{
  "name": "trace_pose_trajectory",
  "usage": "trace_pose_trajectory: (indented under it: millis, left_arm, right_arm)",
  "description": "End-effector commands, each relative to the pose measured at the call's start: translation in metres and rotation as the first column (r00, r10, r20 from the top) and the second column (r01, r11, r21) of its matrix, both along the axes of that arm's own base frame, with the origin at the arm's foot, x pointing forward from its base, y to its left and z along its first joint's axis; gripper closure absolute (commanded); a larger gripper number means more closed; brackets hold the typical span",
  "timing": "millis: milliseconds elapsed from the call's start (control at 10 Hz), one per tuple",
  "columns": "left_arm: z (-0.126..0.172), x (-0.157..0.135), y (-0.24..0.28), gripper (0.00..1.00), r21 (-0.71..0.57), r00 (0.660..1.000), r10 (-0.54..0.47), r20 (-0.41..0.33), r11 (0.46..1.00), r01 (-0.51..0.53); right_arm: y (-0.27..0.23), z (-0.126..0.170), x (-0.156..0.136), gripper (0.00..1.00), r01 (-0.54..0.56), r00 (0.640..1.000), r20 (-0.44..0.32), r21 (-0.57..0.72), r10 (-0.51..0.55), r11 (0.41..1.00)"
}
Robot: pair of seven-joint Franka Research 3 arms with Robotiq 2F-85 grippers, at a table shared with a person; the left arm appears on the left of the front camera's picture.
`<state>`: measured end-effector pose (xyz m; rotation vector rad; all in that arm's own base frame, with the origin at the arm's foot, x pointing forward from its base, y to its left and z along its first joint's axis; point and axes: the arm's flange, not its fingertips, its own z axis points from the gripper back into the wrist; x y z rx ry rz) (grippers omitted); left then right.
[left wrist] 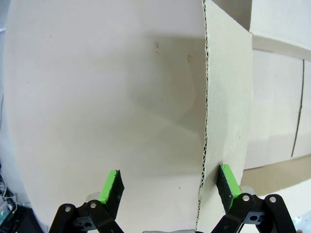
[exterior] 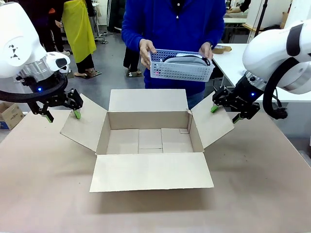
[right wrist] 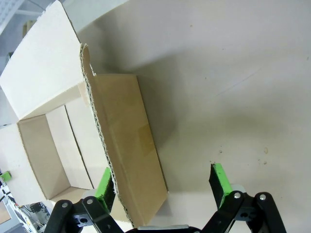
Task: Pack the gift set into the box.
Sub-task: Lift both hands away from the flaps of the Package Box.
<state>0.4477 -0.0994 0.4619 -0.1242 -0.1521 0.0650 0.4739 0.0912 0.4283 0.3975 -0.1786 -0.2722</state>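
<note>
- the basket (exterior: 181,65), one, with a grey pouch (exterior: 187,59) in it, hangs in the air beyond the box's (exterior: 146,138) far flap (exterior: 148,99), apart from it; a person's right hand (exterior: 146,52) and left hand (exterior: 206,49) grip its two ends
- the box sits on the table (exterior: 252,194), top open; four flaps splayed outward; floor bare cardboard
- left gripper (exterior: 63,116) spread wide, straddling the left flap's (exterior: 83,121) edge; right gripper (exterior: 224,114) spread wide, straddling the right flap's (exterior: 214,124) edge
</note>
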Motion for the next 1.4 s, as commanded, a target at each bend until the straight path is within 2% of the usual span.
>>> trace_pose_trajectory:
  millis: [0,1300]
  left_arm:
    - [0.0013,-0.0005,0.0001,0.00,0.018,1.000,0.016,0.006,1.000,-0.016]
    - [0.0013,-0.0005,0.0001,0.00,0.018,1.000,0.016,0.006,1.000,-0.016]
  right_arm:
    - [-0.0009,0.0051,0.0001,0.00,0.013,1.000,-0.009,-0.007,-0.013,1.000]
    - [-0.0009,0.0051,0.0001,0.00,0.013,1.000,-0.009,-0.007,-0.013,1.000]
